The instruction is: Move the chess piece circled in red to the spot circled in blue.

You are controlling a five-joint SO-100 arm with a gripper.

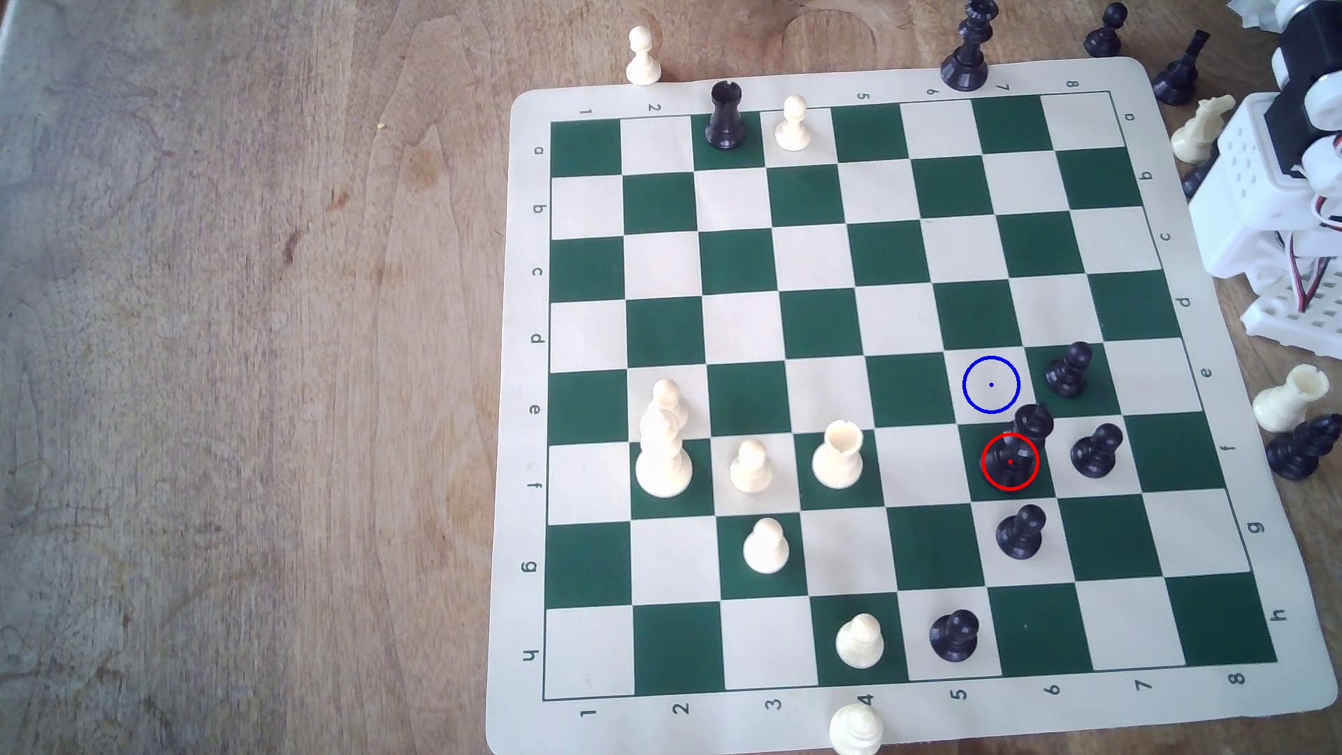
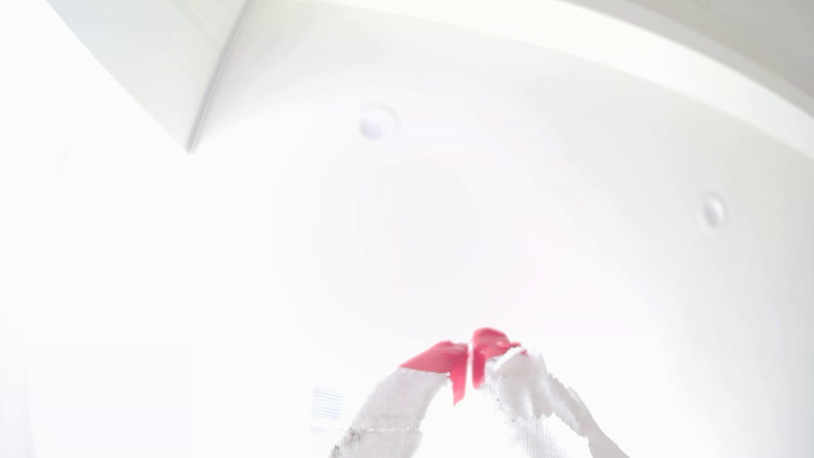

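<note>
While the end effector (image 2: 469, 359) is pinched closed on nothing, the tall black chess piece (image 1: 1017, 450) stands red-ringed.

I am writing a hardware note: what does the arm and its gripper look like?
The gripper has two white, rough-textured fingers with red tips. In the exterior view the arm is white perforated plastic with black blocks and red, black and white cables.

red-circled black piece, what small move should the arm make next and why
Probably swing the tool down toward the chess piece and open it. The wrist view shows its red tips together against a white ceiling, and the piece stands untouched on its green square, with the spot bare.
</note>
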